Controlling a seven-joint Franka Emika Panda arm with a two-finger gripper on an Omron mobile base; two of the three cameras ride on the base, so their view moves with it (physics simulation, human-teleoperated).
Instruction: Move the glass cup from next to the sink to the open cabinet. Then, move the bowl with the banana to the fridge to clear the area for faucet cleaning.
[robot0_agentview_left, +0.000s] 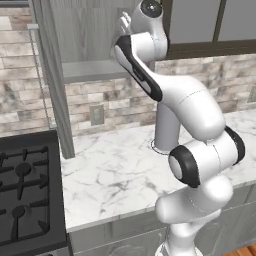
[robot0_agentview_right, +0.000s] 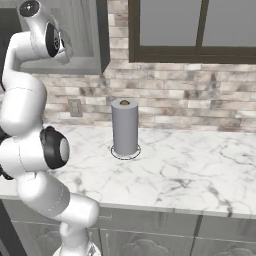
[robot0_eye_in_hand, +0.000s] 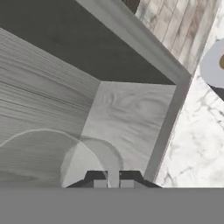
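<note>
The glass cup (robot0_eye_in_hand: 83, 159) is a clear, curved shape low in the hand view, over the grey wooden floor of the open cabinet (robot0_eye_in_hand: 127, 113). My gripper (robot0_eye_in_hand: 113, 180) is shut on the cup's thin wall, fingertips almost touching. From the base views, the arm reaches up and the hand (robot0_agentview_left: 131, 22) sits at the mouth of the open cabinet (robot0_agentview_left: 92, 70), above its shelf (robot0_agentview_right: 75, 64). The bowl with the banana, the sink and the fridge are out of view.
A grey paper towel roll (robot0_agentview_right: 124, 127) stands on the marble counter (robot0_agentview_right: 190, 170) below and right of the cabinet. The open cabinet door (robot0_agentview_left: 54, 85) hangs left of the hand. A black stove (robot0_agentview_left: 25, 190) lies at the counter's left end.
</note>
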